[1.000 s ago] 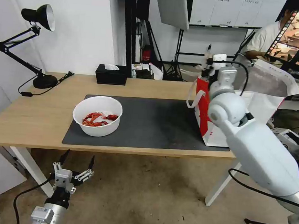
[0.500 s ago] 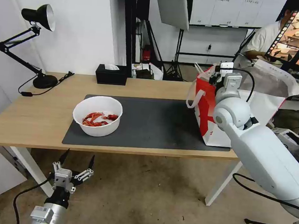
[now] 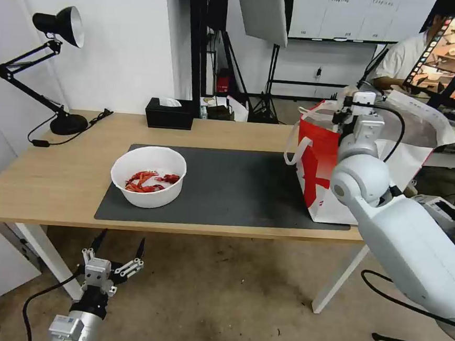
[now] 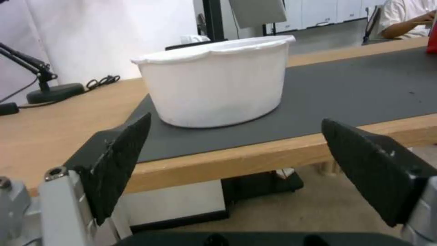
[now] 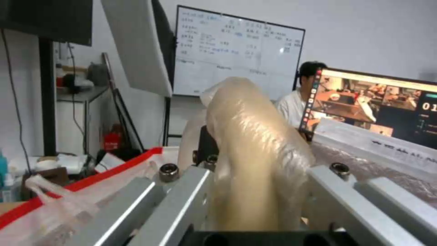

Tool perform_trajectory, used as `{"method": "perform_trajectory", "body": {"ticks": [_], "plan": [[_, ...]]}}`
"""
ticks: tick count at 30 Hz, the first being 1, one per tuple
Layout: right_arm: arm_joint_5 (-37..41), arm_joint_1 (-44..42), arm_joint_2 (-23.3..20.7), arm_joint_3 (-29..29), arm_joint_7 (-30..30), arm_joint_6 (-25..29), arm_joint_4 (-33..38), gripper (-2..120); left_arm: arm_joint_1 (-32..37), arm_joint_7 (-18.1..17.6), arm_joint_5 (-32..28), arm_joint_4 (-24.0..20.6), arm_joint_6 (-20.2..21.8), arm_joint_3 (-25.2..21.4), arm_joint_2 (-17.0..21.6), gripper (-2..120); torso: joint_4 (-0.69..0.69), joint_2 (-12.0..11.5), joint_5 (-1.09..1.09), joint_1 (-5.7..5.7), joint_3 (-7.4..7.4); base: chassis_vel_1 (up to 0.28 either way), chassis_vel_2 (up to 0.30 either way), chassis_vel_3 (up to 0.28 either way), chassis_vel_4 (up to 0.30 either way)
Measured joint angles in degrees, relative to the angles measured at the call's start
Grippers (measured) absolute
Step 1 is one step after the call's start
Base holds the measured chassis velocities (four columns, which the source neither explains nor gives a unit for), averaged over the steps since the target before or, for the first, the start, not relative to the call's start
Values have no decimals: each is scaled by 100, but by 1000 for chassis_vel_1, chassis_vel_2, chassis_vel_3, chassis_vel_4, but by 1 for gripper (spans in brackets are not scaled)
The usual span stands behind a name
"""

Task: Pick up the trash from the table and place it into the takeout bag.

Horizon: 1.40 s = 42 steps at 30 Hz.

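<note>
- Bare concrete floor runs under the long light-wood table [image 3: 53, 178], and nearest the robot the left hand [image 3: 118, 254] hangs parked below the table's front edge, fingers spread apart and gripping nothing.
- Past that front edge, on the left end of the dark mat [image 3: 236, 187], sits the white bowl [image 3: 148, 176] with red crayfish shells, well apart from both hands and not yet collected.
- At the table's right end stands the takeout bag [image 3: 317, 167], its mouth open and the foil lining showing.
- Over that mouth the right hand [image 5: 248, 191] is raised, its fingers clamped on a beige lump [image 5: 255, 143] with a wrinkled, filmy skin; the lump stands up between them, above the bag's red rim [image 5: 91, 181].
- Judged from this, the step is the drop: the lump should be well inside the rim, clear of the white loop handle [image 3: 298, 144] on the near side, before the fingers part.
- A release low in the bag would suit a light, soft piece that may cling to a finger.
- Against the table's back edge rests the black tissue box [image 3: 170, 113], which is not trash.
</note>
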Motion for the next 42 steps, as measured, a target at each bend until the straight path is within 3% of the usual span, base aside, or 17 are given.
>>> {"method": "perform_trajectory", "body": {"ticks": [3, 9, 27, 34, 42], "plan": [[-1, -63, -23, 6, 90, 97, 7, 10, 8, 0, 10, -6, -1, 10, -2, 100, 0, 0, 0, 0, 0, 0, 0, 0, 0], [5, -21, -53, 8, 79, 171, -27, 36, 15, 1, 15, -18, -2, 14, -2, 100, 0, 0, -1, 0, 0, 0, 0, 0, 0], [88, 22, -117, -54, 80, 136, 78, 98, 39, 3, 16, -94, -5, -18, 27, 100, 0, 0, -1, 0, 0, 0, 0, 0, 0], [185, -123, -183, 11, -22, 346, 379, 100, 45, 2, 13, -102, -8, -37, -4, 100, 1, 0, -1, 0, 0, 0, 0, 0, 0], [567, -1416, -497, 356, -1288, 1159, 1427, 100, 55, 2, 26, -100, -14, -34, -61, 100, 0, 0, 0, 0, 0, 0, 0, 0, 0]]}}
